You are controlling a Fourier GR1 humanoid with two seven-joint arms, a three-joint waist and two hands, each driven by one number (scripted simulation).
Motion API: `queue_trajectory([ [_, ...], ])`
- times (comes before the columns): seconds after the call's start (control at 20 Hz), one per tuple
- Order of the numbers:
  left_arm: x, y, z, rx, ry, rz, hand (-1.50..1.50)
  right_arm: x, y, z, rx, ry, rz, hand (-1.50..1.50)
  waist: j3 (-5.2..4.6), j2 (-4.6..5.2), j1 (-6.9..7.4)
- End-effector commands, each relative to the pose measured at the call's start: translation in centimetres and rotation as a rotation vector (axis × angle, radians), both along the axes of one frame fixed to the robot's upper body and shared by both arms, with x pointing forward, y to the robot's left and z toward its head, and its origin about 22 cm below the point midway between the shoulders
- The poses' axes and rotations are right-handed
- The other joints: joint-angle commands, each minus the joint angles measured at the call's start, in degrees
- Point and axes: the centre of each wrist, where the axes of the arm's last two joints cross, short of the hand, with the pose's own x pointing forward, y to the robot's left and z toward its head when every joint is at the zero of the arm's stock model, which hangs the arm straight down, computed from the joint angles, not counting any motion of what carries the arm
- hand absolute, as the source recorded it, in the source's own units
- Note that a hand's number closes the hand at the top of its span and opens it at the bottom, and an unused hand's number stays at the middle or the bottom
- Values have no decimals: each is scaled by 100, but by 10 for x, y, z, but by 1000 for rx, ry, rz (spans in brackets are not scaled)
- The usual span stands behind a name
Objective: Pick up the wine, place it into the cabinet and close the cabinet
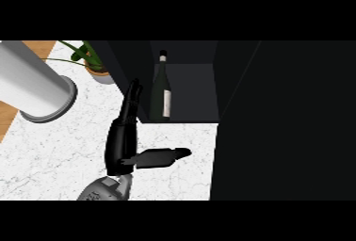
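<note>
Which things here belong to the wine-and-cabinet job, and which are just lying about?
Job: wine bottle, standing inside the cabinet; left hand, open, just left of the bottle.
Lying about: potted plant; grey cylinder.

A white marbled tabletop (55, 150) fills the 7 to 9 o'clock area. Bare wood (43, 46) shows beyond it at 10 o'clock. A potted plant (99, 73) stands toward 11.

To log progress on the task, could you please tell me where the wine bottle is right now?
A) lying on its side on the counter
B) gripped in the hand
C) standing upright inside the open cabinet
C: the wine bottle stands upright in the cabinet opening, while the hand is beside it with straight fingers, not curled round it.
</note>
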Motion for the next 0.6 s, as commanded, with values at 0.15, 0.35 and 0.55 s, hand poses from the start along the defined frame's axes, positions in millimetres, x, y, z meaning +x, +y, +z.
queue_trajectory([
  [0.15, -31, 44, -4, -4, -39, -16, -150, -23, -14, 28, -50, -50, -10, -150, 12, -4, 5],
  [0.35, -61, 72, 17, -40, -49, -144, -150, -17, -13, 29, -71, -28, 25, 150, 10, -8, 71],
  [0.55, -46, 98, 20, -37, -35, -206, -150, -19, -14, 21, -196, 2, 179, 150, 10, -3, 5],
])
